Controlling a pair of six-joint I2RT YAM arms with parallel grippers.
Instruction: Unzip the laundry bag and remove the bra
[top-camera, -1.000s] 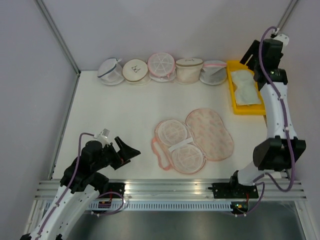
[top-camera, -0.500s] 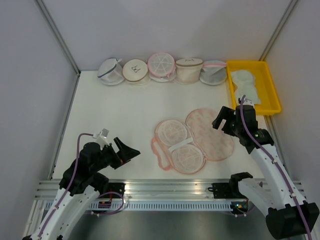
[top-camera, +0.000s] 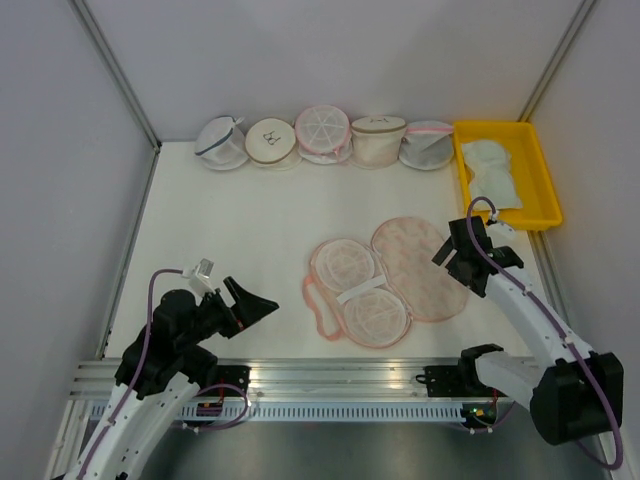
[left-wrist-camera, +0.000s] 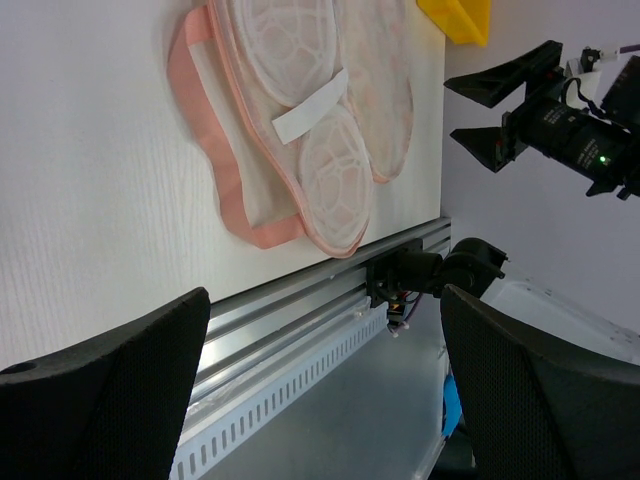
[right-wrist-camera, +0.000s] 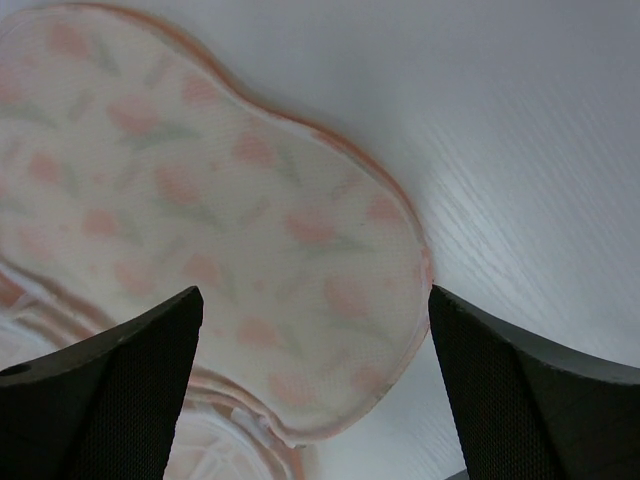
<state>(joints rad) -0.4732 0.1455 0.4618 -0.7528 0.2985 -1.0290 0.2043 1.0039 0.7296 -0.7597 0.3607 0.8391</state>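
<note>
The laundry bag (top-camera: 415, 268) lies unzipped and spread open mid-table. Its cream, orange-pink printed flap is on the right; the pink-trimmed half with two mesh domes and a white strap (top-camera: 360, 295) is on the left. It also shows in the left wrist view (left-wrist-camera: 330, 150) and the right wrist view (right-wrist-camera: 220, 230). The pale mint-white bra (top-camera: 495, 172) lies in the yellow tray (top-camera: 545, 205). My right gripper (top-camera: 450, 250) is open and empty just above the flap's right edge (right-wrist-camera: 315, 295). My left gripper (top-camera: 262, 300) is open and empty, left of the bag near the front rail (left-wrist-camera: 325, 300).
Several round mesh bags (top-camera: 322, 133) stand in a row along the back wall. The aluminium rail (top-camera: 340, 375) runs along the near edge. Walls close in on the left and right.
My right arm has swung from over the yellow tray down to the bag's right edge, leaving the bra in the tray. My left arm has barely moved.
</note>
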